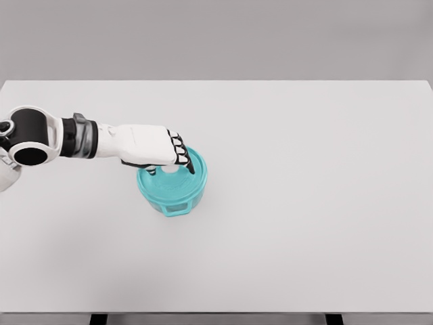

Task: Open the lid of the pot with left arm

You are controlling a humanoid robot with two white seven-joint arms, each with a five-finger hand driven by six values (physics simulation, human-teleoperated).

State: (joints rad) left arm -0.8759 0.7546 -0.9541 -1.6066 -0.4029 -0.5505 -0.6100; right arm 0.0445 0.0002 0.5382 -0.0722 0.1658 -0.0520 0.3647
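**Left hand over the pot lid**

A teal pot (173, 191) sits on the white table (304, 203), left of middle. Its lid (177, 181) is on. Above it, the left hand (152, 145) reaches in from the left, fingers (183, 152) curled down around the lid's pale knob (170, 171).

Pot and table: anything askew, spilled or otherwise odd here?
Nothing stands out. The teal pot sits upright on the white table with its lid on, no spill around it. The left hand is over the lid, fingers curled at its knob.
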